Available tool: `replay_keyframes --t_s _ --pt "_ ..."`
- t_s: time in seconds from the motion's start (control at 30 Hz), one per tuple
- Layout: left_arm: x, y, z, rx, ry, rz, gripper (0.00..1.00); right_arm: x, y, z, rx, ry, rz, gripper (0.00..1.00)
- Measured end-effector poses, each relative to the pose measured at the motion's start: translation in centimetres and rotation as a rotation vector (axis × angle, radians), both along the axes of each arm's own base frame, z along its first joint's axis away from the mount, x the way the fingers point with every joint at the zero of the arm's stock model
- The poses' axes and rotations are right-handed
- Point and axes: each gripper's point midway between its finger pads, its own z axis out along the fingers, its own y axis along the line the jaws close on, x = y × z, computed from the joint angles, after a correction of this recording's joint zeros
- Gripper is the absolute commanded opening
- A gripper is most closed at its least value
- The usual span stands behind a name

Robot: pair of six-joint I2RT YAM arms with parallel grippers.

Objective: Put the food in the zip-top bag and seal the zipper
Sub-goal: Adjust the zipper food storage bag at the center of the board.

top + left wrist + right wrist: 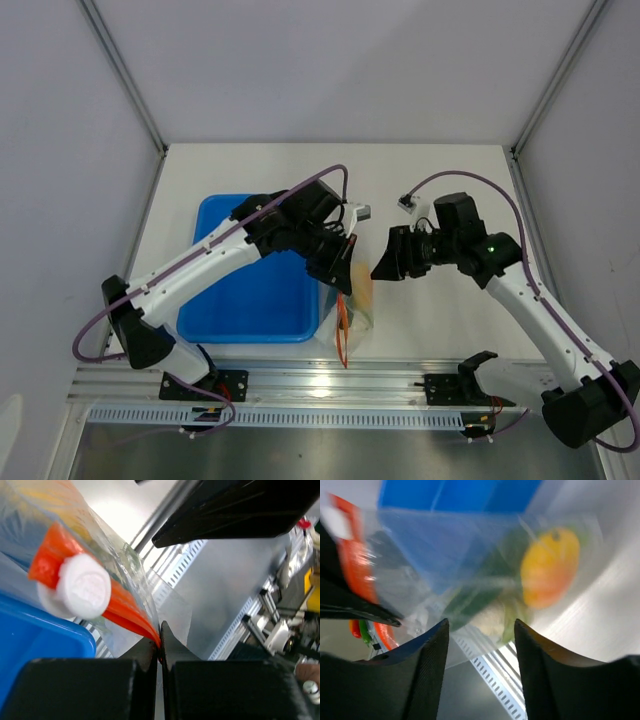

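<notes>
My left gripper (338, 272) is shut on the orange-red zipper (125, 612) of the clear zip-top bag (358, 312) and holds the bag up beside the tray; its jaws pinch the strip (160, 636). A white slider (82, 587) sits on the strip. Inside the bag lie the orange-yellow fruit (550, 572), the pale cabbage head (492, 621) and the dark green cucumber (472, 597). The grape bunch cannot be made out. My right gripper (382, 268) is open and empty just right of the bag, its jaws (481, 628) facing the bag's side without touching it.
The blue tray (250, 290) lies left of the bag, under my left arm. The aluminium rail (330, 385) runs along the table's near edge below the bag. White walls close in the table on three sides.
</notes>
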Motion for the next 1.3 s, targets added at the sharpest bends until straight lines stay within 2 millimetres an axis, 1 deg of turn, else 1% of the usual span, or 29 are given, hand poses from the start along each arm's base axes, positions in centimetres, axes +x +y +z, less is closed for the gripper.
replay_keyframes --t_s 0.03,0.13,0.17,0.2,0.27,0.4,0.53,0.6,0.7,0.83,0.97,1.1,1.17,1.2,1.23,1.3 --pt "-0.5 0.0 0.2 -0.017 0.002 -0.035 0.01 -0.1 0.2 0.8 0.028 -0.03 0.017 0.64" --pt "-1.8 0.1 1.3 -0.067 0.009 -0.112 0.01 -0.2 0.5 3.5 0.119 -0.13 0.058 0.7" --pt "-2.3 0.2 1.8 -0.09 0.01 -0.138 0.01 -0.4 0.8 4.8 0.166 -0.173 0.087 0.72" --pt "-2.8 0.3 2.4 -0.113 0.012 -0.159 0.01 -0.3 0.8 5.2 0.181 -0.187 0.093 0.73" --pt "-4.0 0.6 3.7 -0.168 0.017 -0.207 0.01 -0.7 1.3 6.6 0.242 -0.227 0.147 0.75" --pt "-6.3 1.2 6.1 -0.266 0.038 -0.29 0.01 -1.9 2.2 8.7 0.342 -0.273 0.263 0.79" --pt "-7.8 1.5 7.4 -0.322 0.071 -0.345 0.01 -2.7 2.6 10.5 0.428 -0.313 0.355 0.82" --pt "-8.3 1.5 7.7 -0.333 0.086 -0.363 0.01 -2.9 2.8 11.2 0.466 -0.315 0.396 0.83" --pt "-8.7 1.5 7.9 -0.343 0.101 -0.379 0.0 -3.2 3.2 11.6 0.509 -0.299 0.463 0.83" --pt "-9.1 1.5 8.1 -0.346 0.115 -0.386 0.01 -3.9 3.8 11.1 0.533 -0.253 0.539 0.84" --pt "-9.7 1.4 8.6 -0.354 0.115 -0.4 0.01 -5.0 4.7 10.9 0.55 -0.213 0.614 0.84" --pt "-10.1 1.3 9.5 -0.368 0.11 -0.409 0.01 -6.6 5.5 11.1 0.568 -0.197 0.69 0.8" --pt "-10.1 1.3 9.9 -0.376 0.105 -0.407 0.01 -7.4 5.6 11.2 0.578 -0.188 0.725 0.74" --pt "-10.1 1.2 10.1 -0.379 0.103 -0.406 0.01 -7.7 5.6 11.3 0.581 -0.183 0.736 0.71" --pt "-10.1 1.2 10.3 -0.382 0.1 -0.405 0.0 -8.0 5.6 11.4 0.585 -0.182 0.748 0.62" --pt "-10.1 1.2 10.5 -0.386 0.098 -0.402 0.01 -8.5 5.5 11.6 0.591 -0.189 0.765 0.52"
